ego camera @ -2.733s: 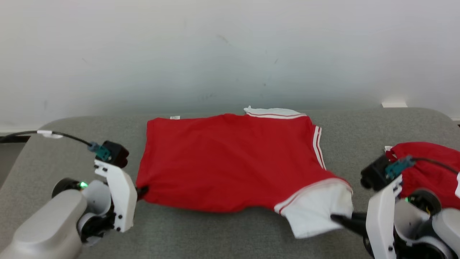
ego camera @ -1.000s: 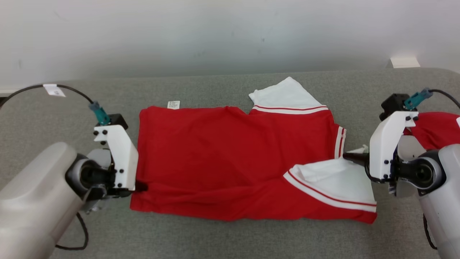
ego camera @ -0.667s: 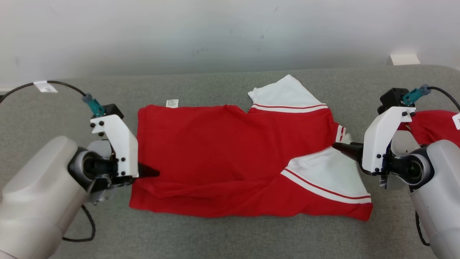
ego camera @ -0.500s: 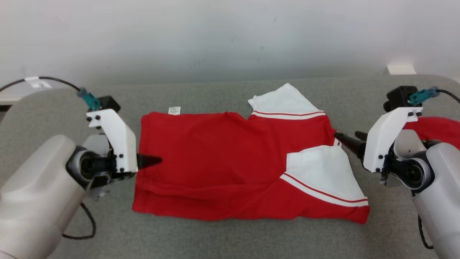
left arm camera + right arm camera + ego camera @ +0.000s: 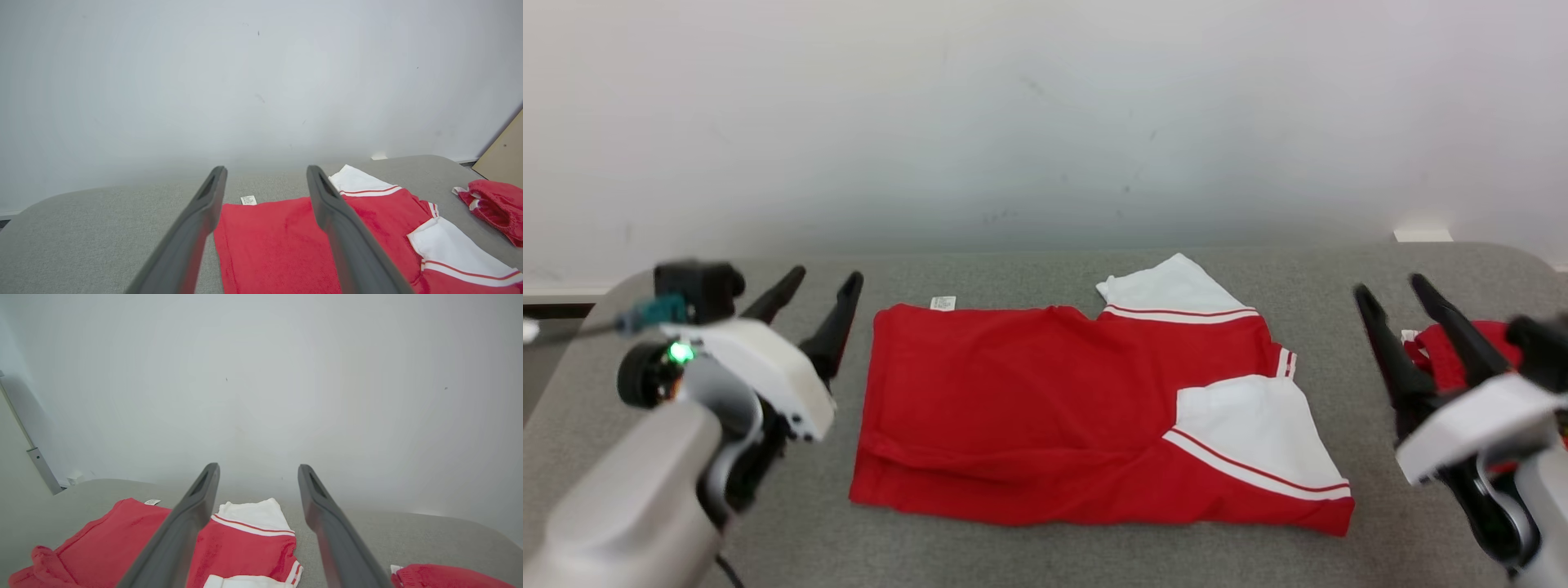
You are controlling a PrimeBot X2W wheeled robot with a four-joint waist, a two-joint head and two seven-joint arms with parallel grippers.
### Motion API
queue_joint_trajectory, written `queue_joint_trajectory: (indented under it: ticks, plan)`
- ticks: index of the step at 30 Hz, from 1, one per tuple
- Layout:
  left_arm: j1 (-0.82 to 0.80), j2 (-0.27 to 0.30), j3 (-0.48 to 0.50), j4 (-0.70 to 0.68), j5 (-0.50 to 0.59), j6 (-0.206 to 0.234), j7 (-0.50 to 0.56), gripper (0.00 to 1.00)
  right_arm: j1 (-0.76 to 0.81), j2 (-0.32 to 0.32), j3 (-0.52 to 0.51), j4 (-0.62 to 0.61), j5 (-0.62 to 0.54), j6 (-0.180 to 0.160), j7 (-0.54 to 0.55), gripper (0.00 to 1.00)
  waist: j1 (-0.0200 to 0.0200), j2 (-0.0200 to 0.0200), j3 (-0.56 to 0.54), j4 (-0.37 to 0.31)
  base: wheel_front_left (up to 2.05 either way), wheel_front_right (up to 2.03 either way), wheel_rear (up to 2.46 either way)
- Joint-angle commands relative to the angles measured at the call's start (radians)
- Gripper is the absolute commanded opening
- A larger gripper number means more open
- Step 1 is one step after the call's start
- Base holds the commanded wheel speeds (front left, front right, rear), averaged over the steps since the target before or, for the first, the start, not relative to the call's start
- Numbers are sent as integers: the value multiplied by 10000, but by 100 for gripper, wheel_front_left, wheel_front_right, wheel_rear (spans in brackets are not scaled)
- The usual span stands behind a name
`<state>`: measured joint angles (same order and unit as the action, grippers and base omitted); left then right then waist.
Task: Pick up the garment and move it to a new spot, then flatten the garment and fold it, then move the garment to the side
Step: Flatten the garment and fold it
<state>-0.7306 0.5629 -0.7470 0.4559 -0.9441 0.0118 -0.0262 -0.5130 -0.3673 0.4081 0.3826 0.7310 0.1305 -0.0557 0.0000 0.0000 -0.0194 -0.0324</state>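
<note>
Head camera high at the near side, looking forward and down across the grey bench (image 5: 1045, 555) to the far wall (image 5: 1045, 122), each wrist camera low, facing that wall, all sharing the red garment (image 5: 1029, 408)

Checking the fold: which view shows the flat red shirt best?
The head view: the red shirt shows whole, all edges in frame. The left wrist view cuts off its near edge; the right wrist view catches its far part.

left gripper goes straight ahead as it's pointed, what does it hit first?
Most likely the wall. The left gripper is open and raised, aimed over the table's far edge, with the red shirt below its line. Depth is unclear, so it might clip the table first.
</note>
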Motion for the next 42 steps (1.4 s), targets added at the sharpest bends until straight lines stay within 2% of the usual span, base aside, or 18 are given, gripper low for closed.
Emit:
queue_joint_trajectory:
  ticks: [1, 4, 7, 10, 12, 14, 19, 25, 31, 38, 39, 40, 41, 42]
  plan:
    - [482, 62, 9, -244, 311, 293, -579, 100, 430, -231, -179, -81, -452, -1, -558, 100, 0, 0, -84, 55, 0, 0, 0]
    - [1454, 147, -49, -834, 1054, 1302, -1823, 100, 1405, -147, -860, -273, -1097, 0, -1597, 100, 0, 0, -145, 127, 0, 0, 0]
    - [2548, 5, 171, -1640, 1456, 2078, -2294, 100, 2429, 181, -1770, -494, -1619, -1, -1938, 100, 0, 0, -110, 136, 0, 0, 0]
    - [3728, -255, 447, -2220, 1655, 2526, -2376, 100, 3345, 716, -2442, -443, -1702, -1, -2001, 100, 0, 0, -53, 149, 0, 0, 0]
    - [4299, -433, 629, -2358, 1782, 2614, -2382, 100, 3734, 933, -2448, -317, -1674, -1, -1943, 100, 0, 0, 14, 163, 0, 0, 0]
    - [4791, -663, 791, -2273, 1922, 2575, -2386, 100, 3917, 1072, -2356, -32, -1554, -1, -1810, 100, 0, 0, 80, 106, 0, 0, 0]
    - [5141, -1031, 820, -1164, 1996, 2025, -2380, 100, 3428, 1273, -1892, 1120, -1155, 0, -1223, 100, 0, 0, 216, 46, 0, 0, 0]
    - [4312, -1512, 522, 527, 2097, 1396, -2159, 100, 2640, 1340, -947, 2600, -367, -1, -179, 100, 0, 0, 285, 136, 0, 0, 0]
    - [3426, -2011, 482, 2148, 1893, 995, -1967, 100, 1900, 1581, -388, 3596, 110, -1, 32, 100, 0, 0, 427, 123, 0, 0, 0]
    - [2433, -2455, 358, 3797, 1827, 386, -1673, 100, 1262, 1664, 422, 4200, 468, -1, 49, 100, 0, 0, 727, 28, 0, 0, 0]
    - [2327, -2504, 334, 3964, 1811, 292, -1639, 93, 1209, 1666, 545, 4235, 507, -1, 28, 96, 0, 0, 749, 13, 0, 0, 0]
    - [2216, -2541, 314, 4124, 1799, 194, -1618, 48, 1152, 1671, 655, 4263, 565, -1, 16, 63, 0, 0, 769, -4, 0, 0, 0]
    - [2121, -2587, 278, 4271, 1802, 112, -1613, 3, 1091, 1676, 765, 4287, 644, -1, 4, 38, 0, 0, 786, -21, 0, 0, 0]
    - [2049, -2613, 251, 4435, 1806, 68, -1590, 0, 1039, 1670, 874, 4319, 701, -1, -24, 22, 0, 0, 790, -36, 0, 0, 0]
